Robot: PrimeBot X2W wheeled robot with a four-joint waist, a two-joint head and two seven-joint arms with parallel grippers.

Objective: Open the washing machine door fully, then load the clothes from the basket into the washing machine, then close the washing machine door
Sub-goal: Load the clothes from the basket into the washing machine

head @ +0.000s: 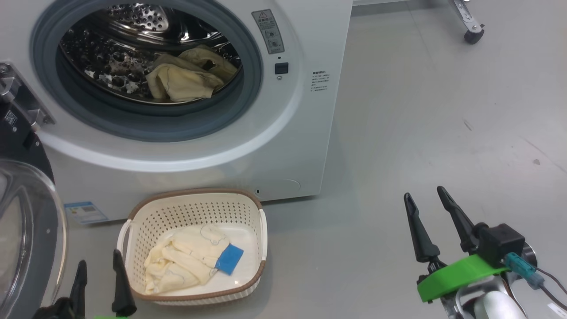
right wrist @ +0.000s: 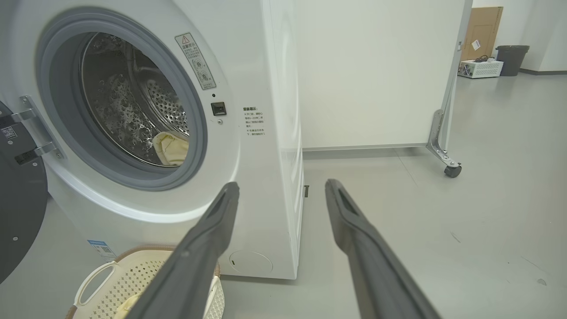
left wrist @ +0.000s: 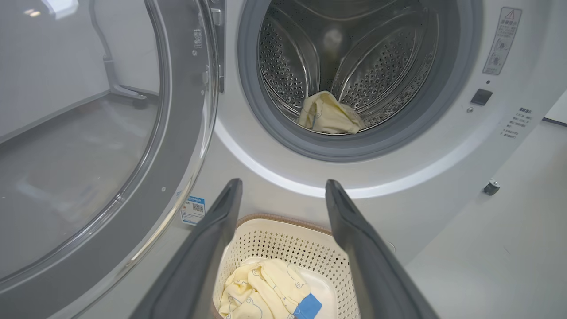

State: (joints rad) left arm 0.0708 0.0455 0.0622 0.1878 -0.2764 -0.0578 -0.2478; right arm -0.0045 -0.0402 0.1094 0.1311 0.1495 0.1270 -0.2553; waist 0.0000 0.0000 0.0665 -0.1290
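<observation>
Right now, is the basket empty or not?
Not empty. One cream garment with a blue patch lies crumpled in the basket; another cream garment already sits in the drum.

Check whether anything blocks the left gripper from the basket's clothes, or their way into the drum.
Nothing visible does. The left gripper, fingers open, hovers at the near left corner of the basket, whose garment lies uncovered. The door is swung aside to the left, leaving the drum mouth open.

White front-loading washing machine (head: 301, 133), round black-ringed glass door (head: 31, 221) open; cream garment (head: 184, 79) in steel drum (head: 115, 66), blue-patched cream garment (head: 186, 261) in perforated cream basket (head: 199, 212).
</observation>
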